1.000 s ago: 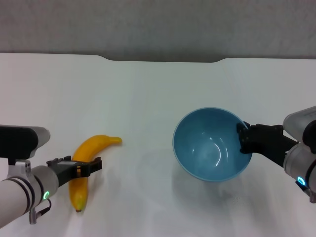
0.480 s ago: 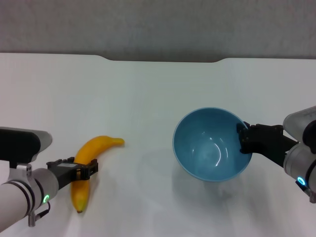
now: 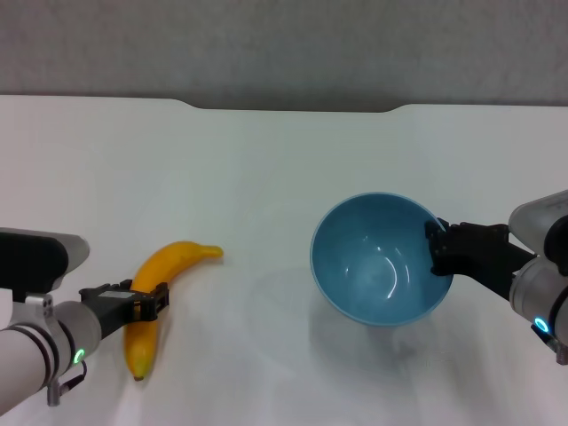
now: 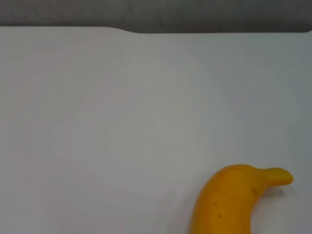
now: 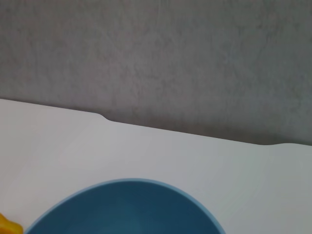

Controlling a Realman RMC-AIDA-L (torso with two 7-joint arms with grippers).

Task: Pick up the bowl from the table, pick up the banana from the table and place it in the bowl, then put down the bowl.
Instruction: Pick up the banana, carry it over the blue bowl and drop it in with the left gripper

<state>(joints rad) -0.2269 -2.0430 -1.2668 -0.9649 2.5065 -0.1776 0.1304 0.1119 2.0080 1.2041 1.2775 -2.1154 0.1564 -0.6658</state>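
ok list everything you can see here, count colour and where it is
bowl: one, light blue, right of centre, empty, tilted, its shadow on the table below it, gripped at its right rim
banana: one, yellow-orange, on the table at the front left, stem end pointing toward the bowl
table: one, white, fills the view, shallow notch in its far edge
wall: grey, behind the table
left gripper: one, black, at the middle of the banana, fingers on either side of it
right gripper: one, black, shut on the bowl's right rim

bowl: glossy, smooth | banana: smooth skin | table: matt white, smooth
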